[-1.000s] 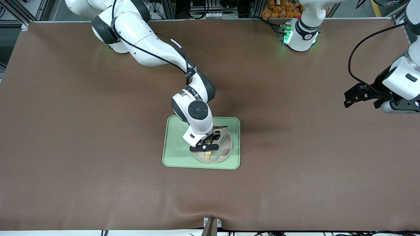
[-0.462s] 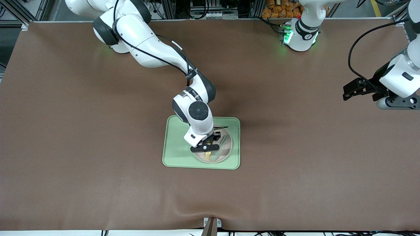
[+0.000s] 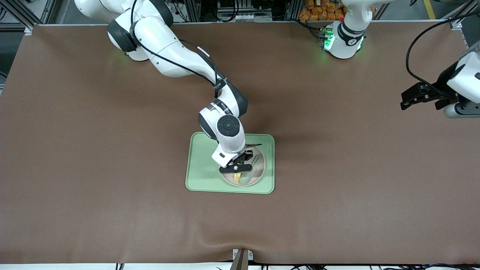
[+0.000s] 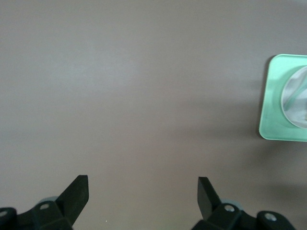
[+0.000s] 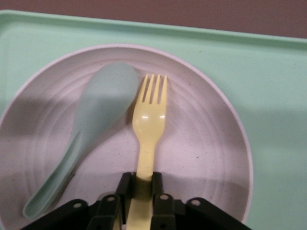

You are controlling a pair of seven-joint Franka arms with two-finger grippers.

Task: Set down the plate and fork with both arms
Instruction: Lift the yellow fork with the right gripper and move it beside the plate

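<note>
Clamping the handle of the yellow fork (image 5: pixel 146 139) between its fingers, the right gripper (image 3: pixel 235 169) sits low over the plate (image 3: pixel 258 173). In the right wrist view the fingers press both sides of the handle, and the tines point away from the gripper and lie on the plate's pale surface. A grey-green spoon (image 5: pixel 91 129) rests on the plate just beside the fork, its bowl level with the tines. The round plate stands on a light-green tray (image 3: pixel 200 172), toward the tray's end nearer the left arm, near the middle of the brown table (image 3: pixel 112 150).

The left gripper (image 3: pixel 412 98) hangs in the air over bare table at the left arm's end, well apart from the tray. Its fingers (image 4: pixel 76 194) stand wide apart with nothing between them, and the left wrist view shows the tray and plate at the edge of the picture.
</note>
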